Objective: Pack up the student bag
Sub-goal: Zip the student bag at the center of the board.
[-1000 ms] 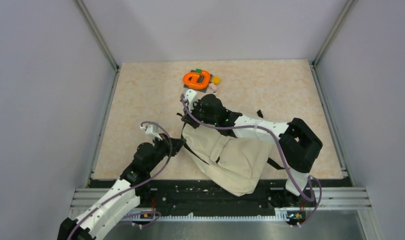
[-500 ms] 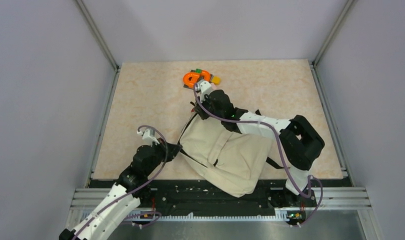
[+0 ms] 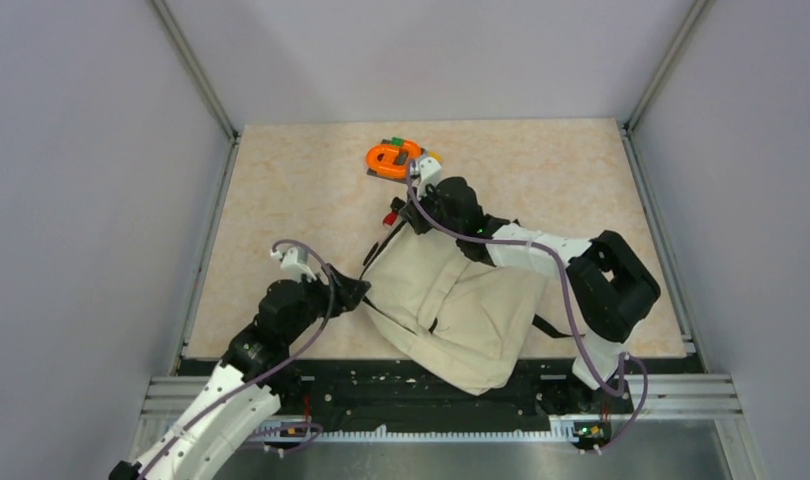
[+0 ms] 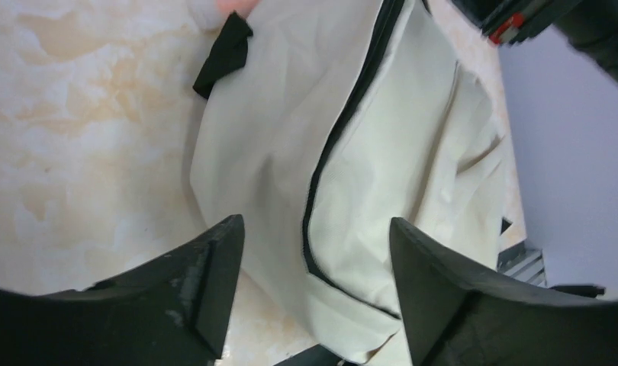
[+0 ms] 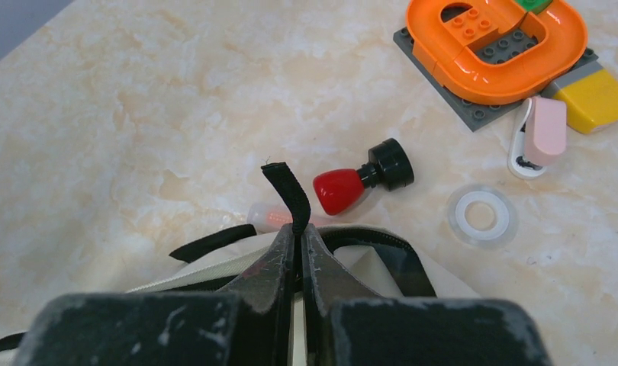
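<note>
The cream-beige student bag [image 3: 451, 305] lies near the table's front edge, its black zipper line [image 4: 329, 152] running down the fabric. My right gripper [image 5: 297, 229] is shut on a black pull tab [image 5: 288, 191] at the bag's far corner and holds it up; in the top view this gripper [image 3: 408, 220] sits at the far end of the bag. At the bag's left edge my left gripper [image 3: 362, 292] stands open, its fingers [image 4: 214, 267] either side of the fabric without touching it.
Beyond the bag lie a red-and-black stamp, a clear tube [image 5: 269, 217], a clear tape ring [image 5: 481, 215], a pink stapler [image 5: 545, 126], a yellow eraser [image 5: 593, 97] and an orange brick ring [image 3: 393, 157] on a grey plate.
My right gripper has pulled the pull tab farther back and right, stretching the bag. The left gripper has opened and let go of the bag's left edge.
</note>
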Robot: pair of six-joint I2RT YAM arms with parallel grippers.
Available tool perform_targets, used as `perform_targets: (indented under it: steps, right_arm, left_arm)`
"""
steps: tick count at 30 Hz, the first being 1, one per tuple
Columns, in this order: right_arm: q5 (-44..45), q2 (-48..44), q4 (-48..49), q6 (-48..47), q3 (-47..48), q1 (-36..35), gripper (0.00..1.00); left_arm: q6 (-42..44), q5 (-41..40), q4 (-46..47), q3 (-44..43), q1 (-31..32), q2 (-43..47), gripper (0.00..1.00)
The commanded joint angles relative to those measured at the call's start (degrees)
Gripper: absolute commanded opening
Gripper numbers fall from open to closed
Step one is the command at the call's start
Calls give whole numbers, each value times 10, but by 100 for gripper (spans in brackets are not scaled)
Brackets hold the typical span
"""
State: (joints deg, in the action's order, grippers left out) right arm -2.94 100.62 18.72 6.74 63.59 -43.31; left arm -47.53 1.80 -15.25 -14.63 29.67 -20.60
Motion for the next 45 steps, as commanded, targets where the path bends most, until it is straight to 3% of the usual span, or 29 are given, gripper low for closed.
perform_targets:
  steps: [1, 6, 12, 18, 24, 26, 28, 30, 31, 37, 45]
  right_arm:
    - [-48, -49, 41, 13, -8, 14, 0]
    - [-85, -64, 43, 26, -21, 14, 0]
    - [-104, -78, 39, 33, -29, 13, 0]
    - [-114, -84, 39, 37, -36, 13, 0]
    - [-115, -84, 39, 36, -37, 13, 0]
    - [-110, -84, 38, 36, -37, 13, 0]
    - [-98, -84, 40, 39, -38, 13, 0]
    - [-70, -84, 40, 44, -38, 13, 0]
    - [-52, -85, 41, 47, -39, 13, 0]
    - [63, -79, 59, 56, -43, 13, 0]
    - [121, -61, 86, 62, -44, 13, 0]
  left_arm:
    - [79, -51, 36, -107, -3, -77, 79]
    - [144, -48, 83, -195, -3, -231, 81]
    - [205, 22, 145, -270, -9, -393, 78]
    - [229, 22, 180, -287, -22, -465, 60]
    - [230, 65, 237, -281, -28, -503, 57]
    - [231, 90, 255, -283, -27, -521, 50]
    - [231, 113, 263, -286, -28, -536, 28]
    - [236, 116, 238, -297, -28, -541, 4]
    - [236, 104, 218, -303, -28, -537, 0]
    - [195, 6, 169, -249, -28, -449, 0]
    - [85, 1, 128, -134, -28, -301, 0]
